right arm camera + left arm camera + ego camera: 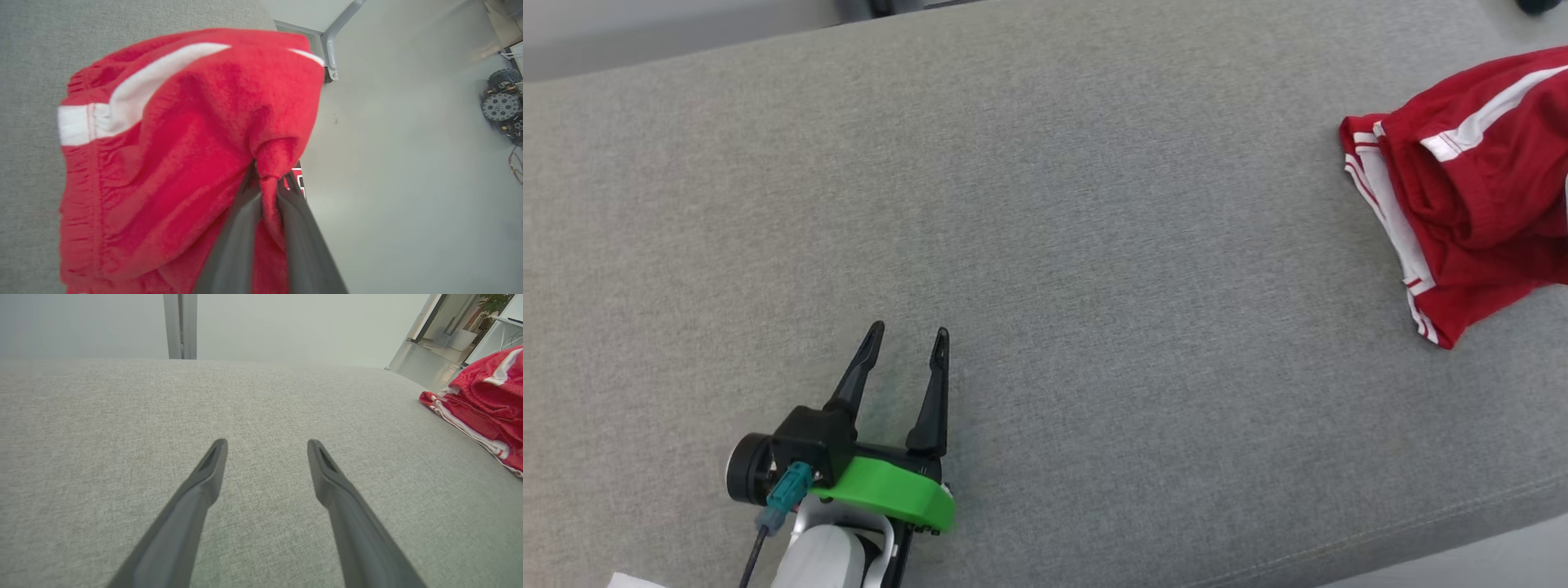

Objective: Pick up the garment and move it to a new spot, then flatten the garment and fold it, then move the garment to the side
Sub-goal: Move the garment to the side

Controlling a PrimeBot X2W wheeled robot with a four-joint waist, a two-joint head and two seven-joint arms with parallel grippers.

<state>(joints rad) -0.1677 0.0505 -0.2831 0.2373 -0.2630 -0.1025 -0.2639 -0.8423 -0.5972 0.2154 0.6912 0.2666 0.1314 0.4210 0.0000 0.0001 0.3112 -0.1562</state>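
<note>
Red garment (163,143) bunches, clenched in your right tool (269,177); your left tool (908,331) gapes released, well apart from the garment.

The garment (1478,204) runs off the head view's right edge, its far side unseen. In the right wrist view a bunched fold (slightly blurred) hides the tips of the right gripper (267,179). A wheeled machine (500,108) there is cut by the right edge.

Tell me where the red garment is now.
In the head view the red garment sits bunched at the right edge of the grey padded surface, far from the open left claw. The right claw is shut on a fold of it.
</note>
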